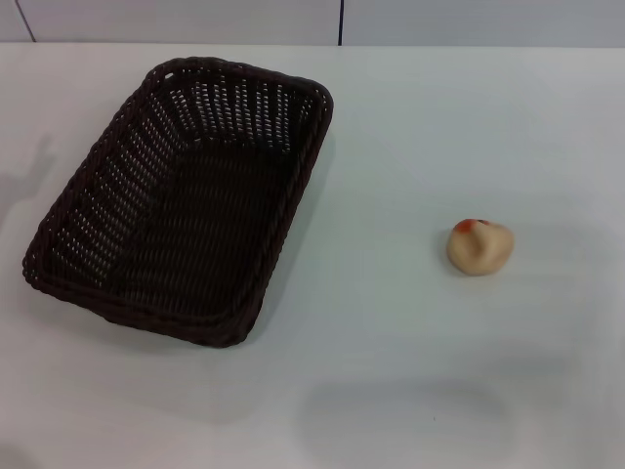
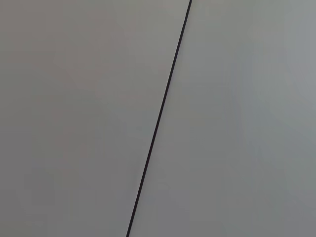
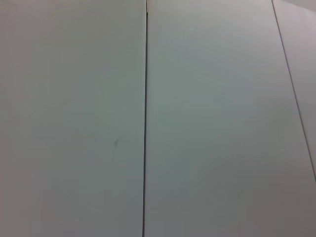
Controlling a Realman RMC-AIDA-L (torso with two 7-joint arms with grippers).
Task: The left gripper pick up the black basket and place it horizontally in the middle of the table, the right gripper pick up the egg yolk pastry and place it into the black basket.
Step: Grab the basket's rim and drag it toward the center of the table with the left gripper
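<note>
- Black basket (image 1: 181, 200) sits on the table (image 1: 410, 371), left of centre in the head view. Long axis runs slantwise, far end leaning toward the middle, near end toward the left edge.
- Basket stands upright on its base, open side up. Nothing visible inside; woven floor and open-weave walls show all round.
- Egg yolk pastry (image 1: 480, 246) lies on the bare tabletop to the right, well apart from the basket. Tan body, orange-red patch on its upper far side.
- Pastry is roughly level with the basket's near half, a wide stretch of white surface between the two.
- Neither the left gripper nor the right gripper appears in the head view, so finger state cannot be told for either; nothing is touching basket or pastry.
- Left wrist view: only flat pale grey panels split by a thin dark seam (image 2: 159, 118) running slantwise. No fingers, no task things.
- Right wrist view: similar pale panels, one dark seam (image 3: 145, 123) straight through, a second fainter line (image 3: 294, 91) near one edge. Possibly wall panelling, not certain.
- Far edge of the table meets a pale wall (image 1: 195, 20) with a dark vertical joint.
</note>
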